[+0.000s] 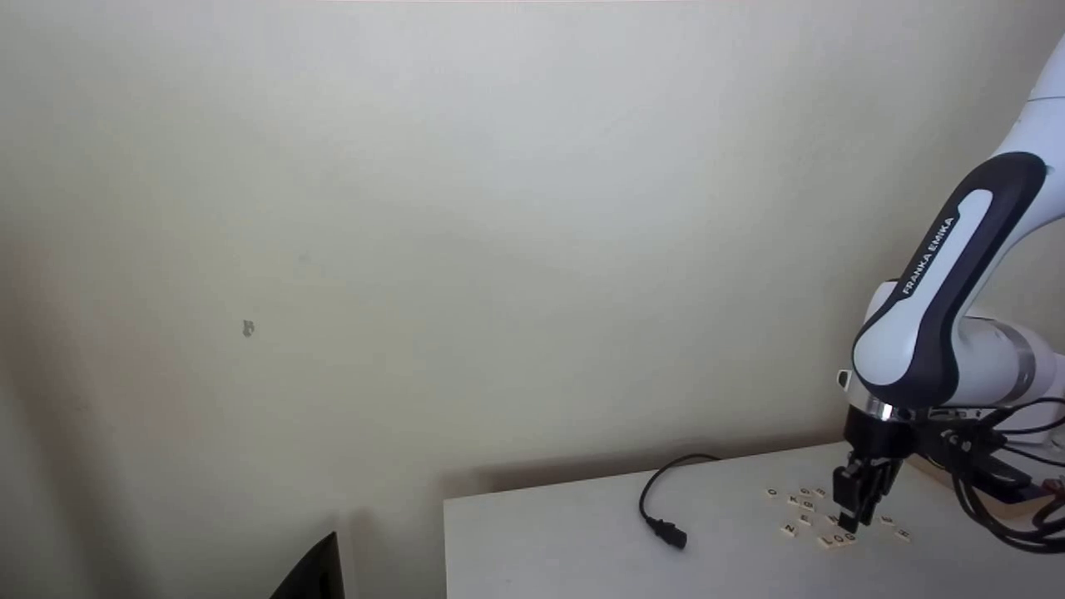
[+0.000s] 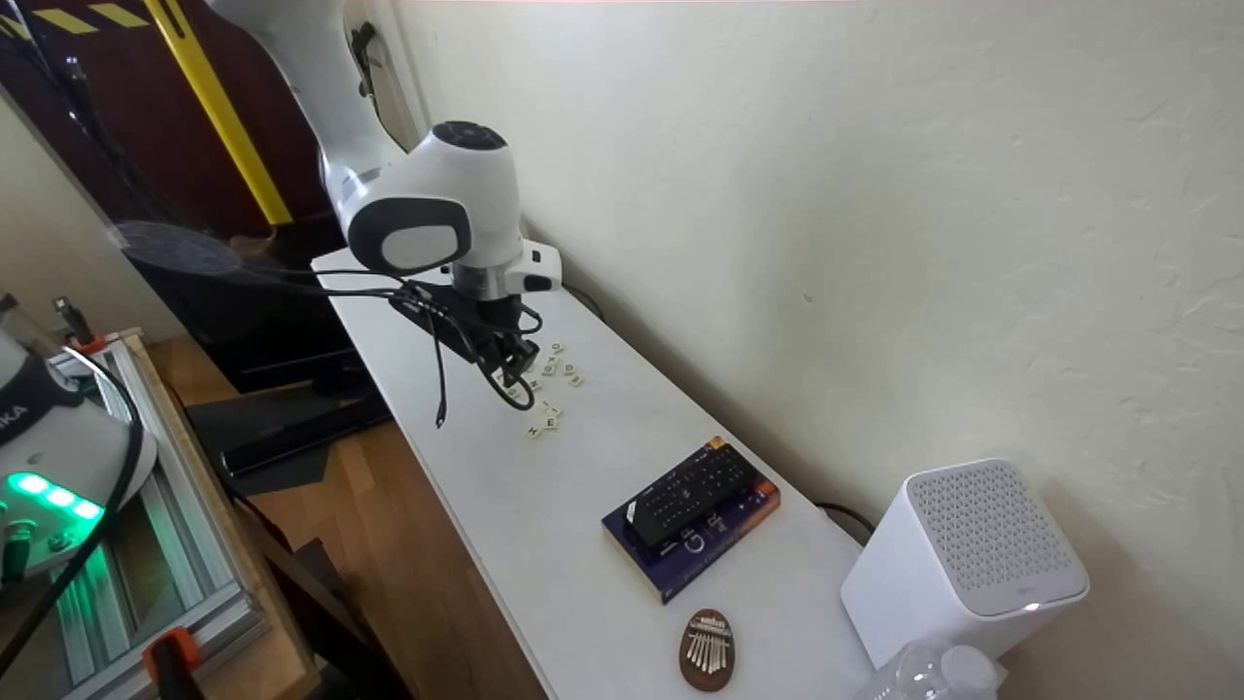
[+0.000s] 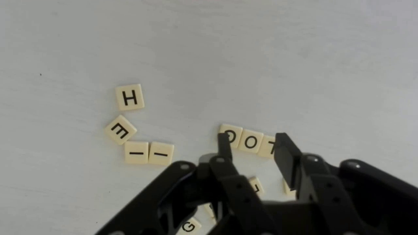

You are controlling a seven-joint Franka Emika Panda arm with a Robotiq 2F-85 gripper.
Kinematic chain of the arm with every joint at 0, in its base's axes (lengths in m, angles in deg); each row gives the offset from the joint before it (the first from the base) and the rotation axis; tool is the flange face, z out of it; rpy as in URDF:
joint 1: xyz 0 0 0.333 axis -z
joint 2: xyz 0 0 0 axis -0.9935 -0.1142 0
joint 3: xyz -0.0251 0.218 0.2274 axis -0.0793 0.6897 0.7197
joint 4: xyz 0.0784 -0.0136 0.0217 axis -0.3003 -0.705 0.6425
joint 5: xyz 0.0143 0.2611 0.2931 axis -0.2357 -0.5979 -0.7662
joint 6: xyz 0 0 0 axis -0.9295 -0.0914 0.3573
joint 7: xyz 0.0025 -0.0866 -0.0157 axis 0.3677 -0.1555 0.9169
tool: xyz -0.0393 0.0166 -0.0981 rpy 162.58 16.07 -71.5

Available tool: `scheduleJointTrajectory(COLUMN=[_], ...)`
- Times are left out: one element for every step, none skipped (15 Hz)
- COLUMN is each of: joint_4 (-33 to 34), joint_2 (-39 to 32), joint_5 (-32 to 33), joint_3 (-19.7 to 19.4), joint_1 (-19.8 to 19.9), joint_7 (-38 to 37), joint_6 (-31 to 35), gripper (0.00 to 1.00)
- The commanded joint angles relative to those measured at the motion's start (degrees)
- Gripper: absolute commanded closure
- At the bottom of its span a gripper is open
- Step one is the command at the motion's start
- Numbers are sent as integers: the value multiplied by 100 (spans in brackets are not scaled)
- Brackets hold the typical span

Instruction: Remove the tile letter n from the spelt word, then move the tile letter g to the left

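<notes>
Clearance Check Before Withdrawal

Gripper (image 3: 253, 139): fingers (image 3: 224, 147) parted partway, nothing held. In the wrist view, the span lies across the O tile (image 3: 250, 141), datum for all positions. The G tile (image 3: 233, 135) adjoins the O tile and is partly covered by a finger; contact between finger and tile cannot be determined. The L tile (image 3: 266, 147) adjoins the O tile opposite. The row (image 1: 838, 540) reads L-O-G; both task steps appear complete.

Caution: sideways drift during lift-off can drag the G tile from the O tile. Added push from the G side can buckle the row. Closing the fingers while low can pinch the O tile.

In an exterior view, the probable N tile (image 1: 789, 530) lies apart from the O tile, on the L side; its letter is too small to confirm. The H tile (image 3: 129, 97) lies well apart from the O tile, on the G side; a low exit that way can knock it.
</notes>
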Motion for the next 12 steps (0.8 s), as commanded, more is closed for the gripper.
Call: scheduleJointTrajectory(joint_4=[-196,-212,-225,-225,-229,-236,-248,-261,-275,-280,-292,-294], joint_2=[200,216,238,241,247,256,271,285,300,309,325,336], joint_5=[-69,-74,-62,-62,-63,-61,-52,-37,-29,-31,-32,-30], joint_3=[174,184,174,186,192,193,164,114,92,95,87,83], joint_1=[193,206,198,211,212,205,165,102,69,65,51,43], joint_7=[4,-5,-8,-2,-3,-6,-29,-65,-83,-87,-99,-103], joint_6=[-2,0,-30,-31,-33,-38,-43,-31,-30,-36,-27,-35], gripper=[28,22,14,8,1,0,0,0,0,0,0,0])
